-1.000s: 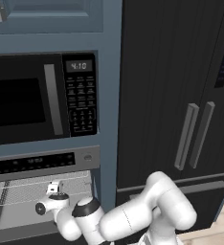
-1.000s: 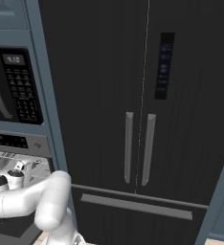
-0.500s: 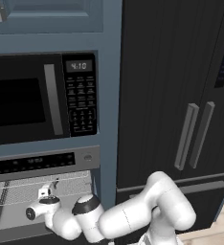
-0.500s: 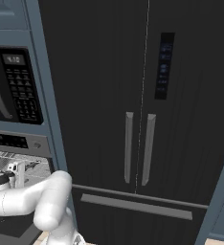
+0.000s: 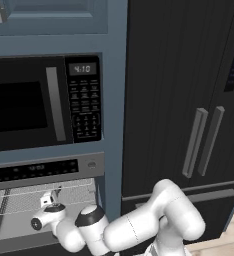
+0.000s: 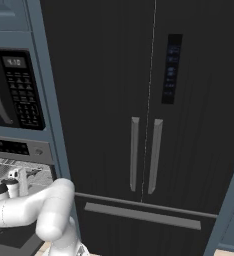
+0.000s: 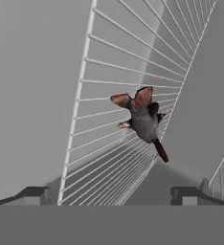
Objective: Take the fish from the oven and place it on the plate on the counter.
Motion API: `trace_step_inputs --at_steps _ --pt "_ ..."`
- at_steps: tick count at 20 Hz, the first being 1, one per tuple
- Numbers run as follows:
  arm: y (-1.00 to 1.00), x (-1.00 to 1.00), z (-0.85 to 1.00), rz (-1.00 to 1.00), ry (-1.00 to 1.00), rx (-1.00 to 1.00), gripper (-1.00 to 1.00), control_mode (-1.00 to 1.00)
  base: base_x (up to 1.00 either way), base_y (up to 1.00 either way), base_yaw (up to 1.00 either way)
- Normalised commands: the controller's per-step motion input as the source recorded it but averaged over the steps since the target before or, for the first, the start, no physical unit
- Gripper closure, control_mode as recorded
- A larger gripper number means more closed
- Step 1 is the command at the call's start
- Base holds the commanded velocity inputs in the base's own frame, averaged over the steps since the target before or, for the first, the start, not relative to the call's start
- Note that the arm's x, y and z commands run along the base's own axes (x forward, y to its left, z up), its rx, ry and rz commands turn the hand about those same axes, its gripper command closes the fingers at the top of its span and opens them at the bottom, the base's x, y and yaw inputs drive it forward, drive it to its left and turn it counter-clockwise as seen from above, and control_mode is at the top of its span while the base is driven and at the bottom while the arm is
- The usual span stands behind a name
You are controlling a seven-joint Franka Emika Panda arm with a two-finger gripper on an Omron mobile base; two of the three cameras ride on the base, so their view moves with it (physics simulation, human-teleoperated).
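While the tool (image 7: 112, 194) hangs wide open inside the oven (image 5: 44, 210), it should straddle the fish's (image 7: 143, 122) grey body on the wire rack (image 7: 128, 72) before closing.

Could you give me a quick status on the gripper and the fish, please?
Gripper open, inside the oven, holding nothing. Fish lying on the wire rack, ahead of the fingertips, untouched. Nothing between gripper and fish.

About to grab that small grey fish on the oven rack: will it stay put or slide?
The small grey fish with reddish fins looks light, lying loose on the thin wire rack, so a nudge may slide it. Its rounded body probably slips between the open gripper's fingertips.
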Motion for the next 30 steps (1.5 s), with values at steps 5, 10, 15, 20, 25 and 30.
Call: trace_step_inputs --at_steps 5,10,15,20,25,30 --pt "0.15 -0.18 -1.00 0.00 -0.21 -0.21 -1.00 -1.00 0.00 0.00 0.00" --pt "0.04 -0.15 -1.00 0.00 -0.13 -0.11 -1.00 -1.00 0.00 0.00 0.00" --pt "0.05 -0.24 -1.00 0.00 -0.06 -0.03 -1.00 -1.00 0.00 0.00 0.00" --pt "0.06 -0.64 -1.00 -0.02 0.00 0.00 -1.00 -1.00 0.00 0.00 0.00" --pt "0.19 -0.93 -1.00 -0.02 0.00 -0.02 -1.00 -1.00 0.00 0.00 0.00" --pt "0.16 -0.44 -1.00 -0.04 -0.02 -0.03 -1.00 -1.00 0.00 0.00 0.00"
